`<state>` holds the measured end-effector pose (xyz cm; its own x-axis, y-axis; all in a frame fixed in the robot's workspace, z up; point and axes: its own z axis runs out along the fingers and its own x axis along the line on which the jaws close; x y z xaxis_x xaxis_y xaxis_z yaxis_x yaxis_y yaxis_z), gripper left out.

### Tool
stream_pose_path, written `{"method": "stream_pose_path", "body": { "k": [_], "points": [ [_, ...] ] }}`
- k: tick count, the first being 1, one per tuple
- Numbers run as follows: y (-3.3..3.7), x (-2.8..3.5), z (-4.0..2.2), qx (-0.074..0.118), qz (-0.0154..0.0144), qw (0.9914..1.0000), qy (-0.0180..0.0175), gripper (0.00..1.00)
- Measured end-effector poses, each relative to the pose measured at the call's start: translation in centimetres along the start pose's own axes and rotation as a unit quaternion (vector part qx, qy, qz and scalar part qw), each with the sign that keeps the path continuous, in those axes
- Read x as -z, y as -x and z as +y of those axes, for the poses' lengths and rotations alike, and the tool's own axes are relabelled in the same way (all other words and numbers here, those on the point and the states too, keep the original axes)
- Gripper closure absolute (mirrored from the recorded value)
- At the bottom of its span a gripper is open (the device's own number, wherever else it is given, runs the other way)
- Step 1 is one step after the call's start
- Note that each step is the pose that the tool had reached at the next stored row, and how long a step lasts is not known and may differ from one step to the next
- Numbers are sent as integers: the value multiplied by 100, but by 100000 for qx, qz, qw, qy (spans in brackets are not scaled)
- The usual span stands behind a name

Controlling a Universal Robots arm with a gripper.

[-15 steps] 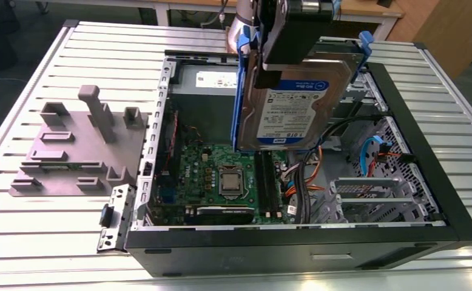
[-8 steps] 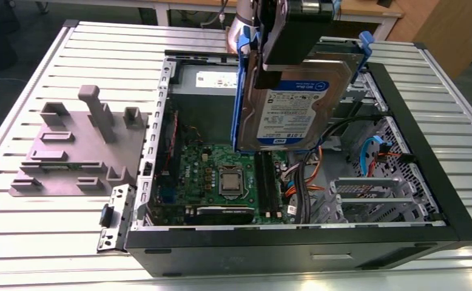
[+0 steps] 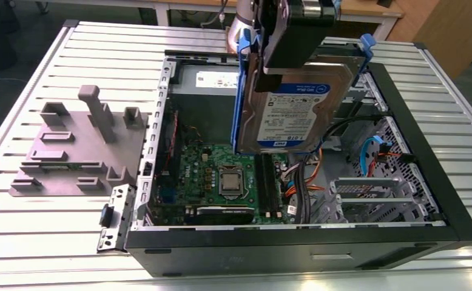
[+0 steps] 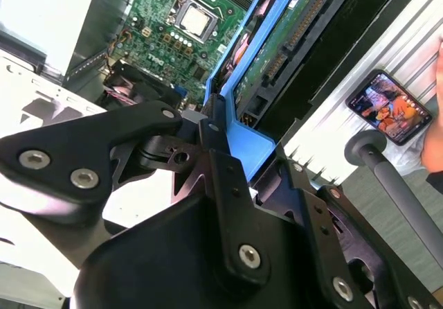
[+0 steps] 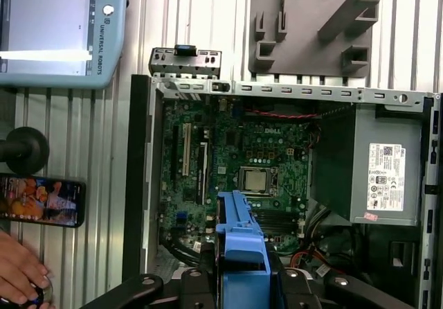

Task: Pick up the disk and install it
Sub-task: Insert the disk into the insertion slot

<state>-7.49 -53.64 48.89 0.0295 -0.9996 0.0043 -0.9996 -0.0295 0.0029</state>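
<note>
The disk (image 3: 294,112) is a silver hard drive with a white-and-blue label and blue rails along its edges. It hangs upright above the open computer case (image 3: 430,176), over the right part of the motherboard (image 3: 219,176). My gripper (image 3: 295,57) is shut on its upper end. In the second wrist view the black fingers (image 4: 223,158) clamp the blue rail (image 4: 239,139), and the disk's green circuit side (image 4: 277,53) faces sideways. In the first wrist view the blue rail (image 5: 239,243) sits between the gripper's arms, over the motherboard (image 5: 242,156).
A grey power-supply box (image 5: 384,184) fills one corner of the case. A metal drive cage (image 3: 374,194) and loose cables lie at the exterior view's right. A grey fixture (image 3: 74,145) stands beside the case. A pendant (image 5: 55,25), a phone (image 5: 41,201) and a hand (image 5: 21,274) are nearby.
</note>
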Motion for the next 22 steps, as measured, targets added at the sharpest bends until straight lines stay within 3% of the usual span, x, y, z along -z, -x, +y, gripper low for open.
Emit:
{"method": "stream_pose_path", "body": {
  "k": [4, 9, 13, 14, 17, 18, 22],
  "points": [
    [-31, -14, -60, -3, -10, 100000, 1, 64],
    [-48, -39, -284, -2, -16, 100000, -6, 64],
    [-80, -66, -404, -3, -39, 100000, 1, 64],
    [-90, -74, -420, 0, -133, 100000, 0, 64],
    [-124, -98, -444, -2, -985, 99995, -28, 64],
    [-136, -106, -451, -1, -1131, 99994, -36, 64],
    [-155, -126, -521, -40, -1144, 99993, -31, 64]
  ]
}}
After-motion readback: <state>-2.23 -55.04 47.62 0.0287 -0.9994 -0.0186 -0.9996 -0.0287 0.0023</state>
